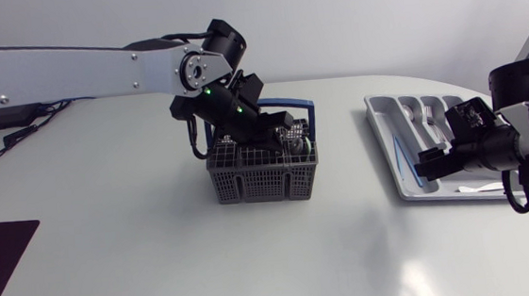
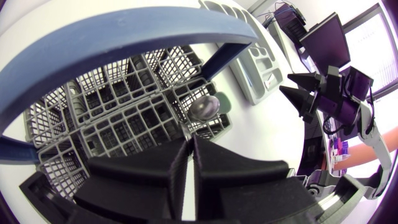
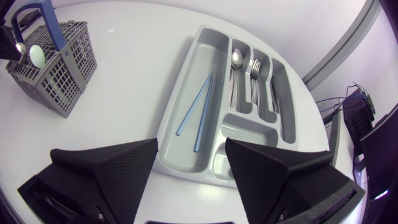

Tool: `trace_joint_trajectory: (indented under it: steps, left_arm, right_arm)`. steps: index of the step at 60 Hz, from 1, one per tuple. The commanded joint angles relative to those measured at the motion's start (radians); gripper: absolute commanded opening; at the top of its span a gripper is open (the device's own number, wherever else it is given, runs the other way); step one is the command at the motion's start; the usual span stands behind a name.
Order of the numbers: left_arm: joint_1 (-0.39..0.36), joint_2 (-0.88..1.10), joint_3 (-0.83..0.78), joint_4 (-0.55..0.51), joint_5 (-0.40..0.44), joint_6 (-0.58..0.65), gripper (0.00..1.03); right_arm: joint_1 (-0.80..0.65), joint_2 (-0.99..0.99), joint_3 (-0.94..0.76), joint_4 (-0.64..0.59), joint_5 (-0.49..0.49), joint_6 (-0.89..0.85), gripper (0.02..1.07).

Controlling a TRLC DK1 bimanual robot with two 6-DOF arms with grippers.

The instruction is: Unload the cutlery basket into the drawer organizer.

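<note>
Left gripper (image 2: 191,142) low over cutlery basket (image 1: 262,178), beside basket's blue handle (image 2: 124,37); fingers pressed together, pinching thin stem of spoon (image 2: 208,107), bowl up in basket's edge cell. Right gripper (image 3: 191,143) well apart from basket, fingers spread wide, above drawer organizer (image 3: 193,68) holding blue chopsticks (image 3: 196,106), forks (image 3: 256,65)

My left arm comes in from the left and slants down, its gripper (image 1: 277,131) sunk into the top of the grey basket (image 1: 265,178), under the blue handle (image 1: 311,116). A spoon (image 1: 296,143) glints just beside it. My right gripper (image 1: 433,163) hangs over the near end of the organizer (image 1: 383,124), close to a blue stick (image 1: 404,161). Cutlery (image 1: 424,113) lies in the far slots.
</note>
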Motion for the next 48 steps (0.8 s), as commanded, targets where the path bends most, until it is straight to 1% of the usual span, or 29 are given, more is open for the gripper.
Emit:
trace_joint_trajectory:
  steps: [1, 11, 27, 34, 40, 44, 48]
  left_arm:
    - [-0.005, -0.048, 0.034, -0.019, 0.019, -0.003, 0.08]
    - [-0.002, -0.094, 0.06, -0.056, 0.03, -0.003, 0.08]
    - [0.012, -0.166, 0.086, -0.09, 0.077, 0.0, 0.08]
    - [0.015, -0.188, 0.09, -0.117, 0.083, 0.028, 0.08]
    - [0.015, -0.221, 0.087, -0.151, 0.085, 0.079, 0.08]
    - [0.015, -0.243, 0.084, -0.171, 0.086, 0.114, 0.08]
    - [0.015, -0.251, 0.084, -0.199, 0.105, 0.16, 0.08]
  right_arm:
    - [0.012, -0.017, -0.028, -0.013, 0.02, 0.018, 0.8]
    - [0.032, -0.037, -0.025, -0.02, 0.026, 0.016, 0.8]
    - [0.09, -0.095, -0.019, -0.04, 0.021, 0.015, 0.81]
    - [0.129, -0.155, -0.034, -0.042, -0.006, -0.007, 0.81]
    - [0.162, -0.213, -0.045, -0.042, -0.034, -0.027, 0.81]
    - [0.17, -0.252, -0.049, -0.046, -0.092, -0.03, 0.81]
    - [0.176, -0.27, -0.049, -0.048, -0.118, -0.034, 0.81]
